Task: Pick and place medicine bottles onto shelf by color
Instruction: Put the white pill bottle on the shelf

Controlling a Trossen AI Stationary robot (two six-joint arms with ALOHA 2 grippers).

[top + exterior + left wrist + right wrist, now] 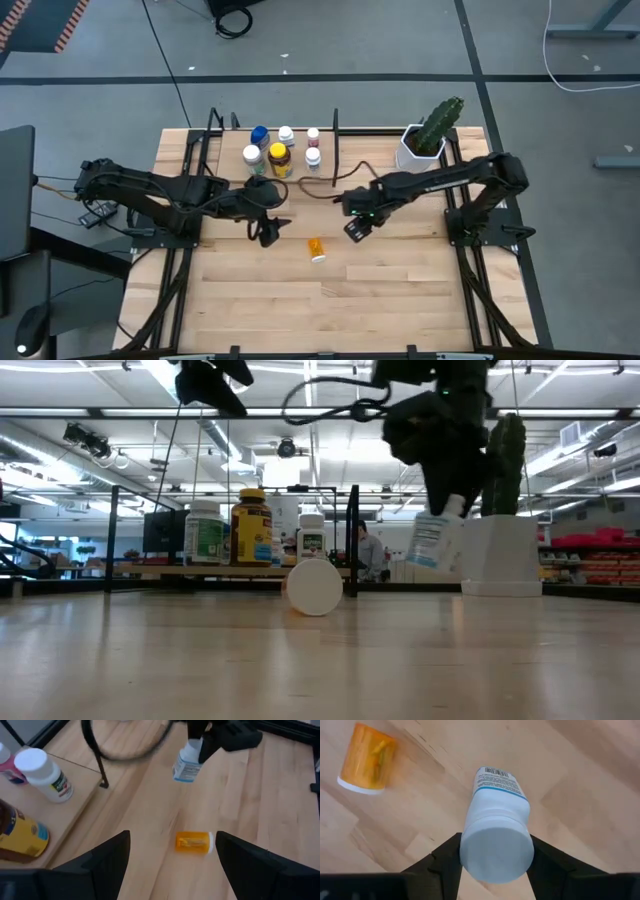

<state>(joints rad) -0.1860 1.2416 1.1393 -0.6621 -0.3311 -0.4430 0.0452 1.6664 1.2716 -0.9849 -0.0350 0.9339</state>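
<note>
Progress looks past halfway: six smooth plastic pill bottles [278, 152] stand on the flat light-wood shelf [232, 162] at the plank surface's [400, 300] far edge. The right hand [357, 226] pinches a white cylindrical blue-labelled bottle [496, 832] above mid-surface, while a translucent orange white-capped vial [316, 248] lies on its side near the spread, empty left hand [268, 235].

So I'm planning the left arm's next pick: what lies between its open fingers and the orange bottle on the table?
Only bare tabletop. In the left wrist view the orange bottle lies on its side ahead of the left gripper, with nothing between.
</note>
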